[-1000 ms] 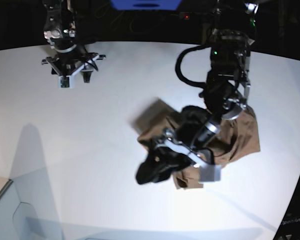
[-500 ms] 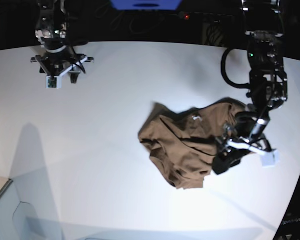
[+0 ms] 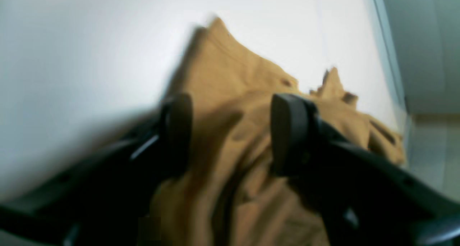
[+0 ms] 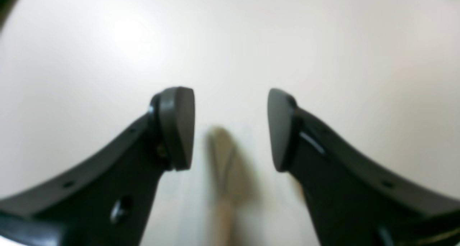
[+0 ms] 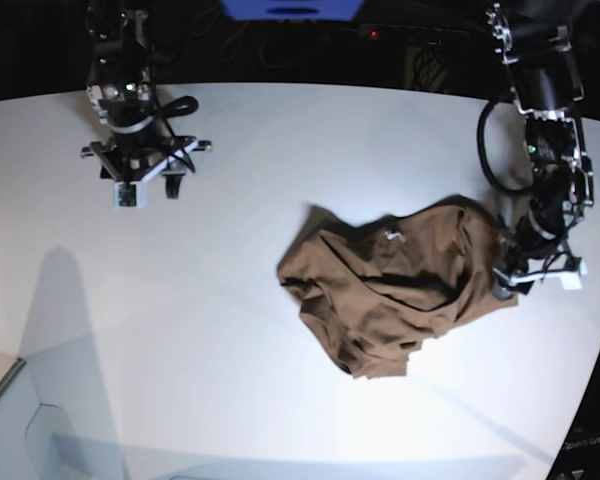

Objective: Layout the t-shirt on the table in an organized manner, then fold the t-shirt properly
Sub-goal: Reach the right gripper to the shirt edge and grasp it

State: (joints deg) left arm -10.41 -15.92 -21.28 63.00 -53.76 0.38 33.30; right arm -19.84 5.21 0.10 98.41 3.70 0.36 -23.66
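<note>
T-shirt (image 5: pixel 395 290) crumpled, no clear axis, left gripper (image 3: pixel 230 131) open over it, right gripper (image 4: pixel 230 127) open, empty

Brown t-shirt (image 5: pixel 395 290) bunched in a wrinkled heap on the white counter (image 5: pixel 230 320), right of centre. Small white tag (image 5: pixel 391 237) visible near the top of the heap. Left gripper (image 5: pixel 525 275) low at the shirt's right edge, partly open. Right gripper (image 5: pixel 140 170) above bare counter at far left, well apart from the shirt.
</note>
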